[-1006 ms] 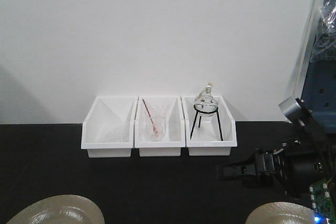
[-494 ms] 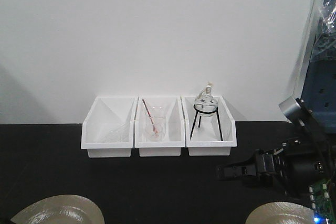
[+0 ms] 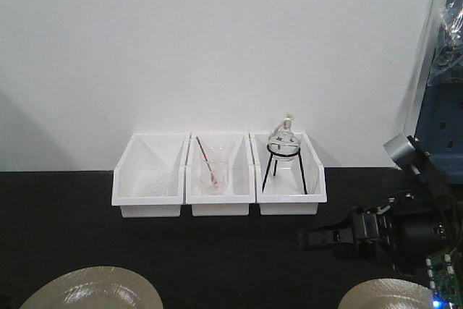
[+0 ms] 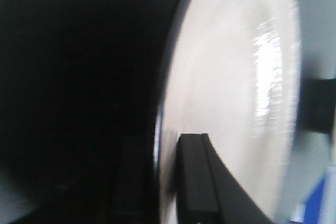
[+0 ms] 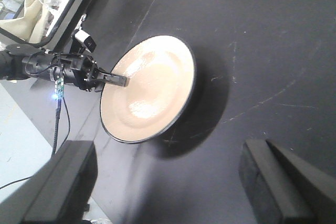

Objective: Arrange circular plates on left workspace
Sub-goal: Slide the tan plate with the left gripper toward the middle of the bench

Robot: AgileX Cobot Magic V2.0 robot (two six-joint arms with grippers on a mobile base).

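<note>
Two round beige plates show at the bottom of the front view. The left plate [image 3: 90,289] is gripped at its rim by my left gripper [image 4: 163,148], which is shut on it; its glossy face [image 4: 236,87] fills the left wrist view. From the right wrist view that same plate [image 5: 149,87] sits tilted just over the black countertop [image 5: 252,51], with the left gripper [image 5: 118,81] on its edge. The right plate [image 3: 387,296] lies at the bottom right corner. My right gripper [image 3: 307,238] hovers over the countertop [image 3: 217,251], open and holding nothing [image 5: 165,153].
Three white bins [image 3: 219,174] stand in a row against the back wall. The middle one holds a beaker with a red rod [image 3: 211,171], the right one a round flask on a black stand [image 3: 283,151]. Blue equipment [image 3: 443,121] stands at the far right.
The left plate has slid to the right along the bottom of the front view. The right arm and right plate have stayed put.
</note>
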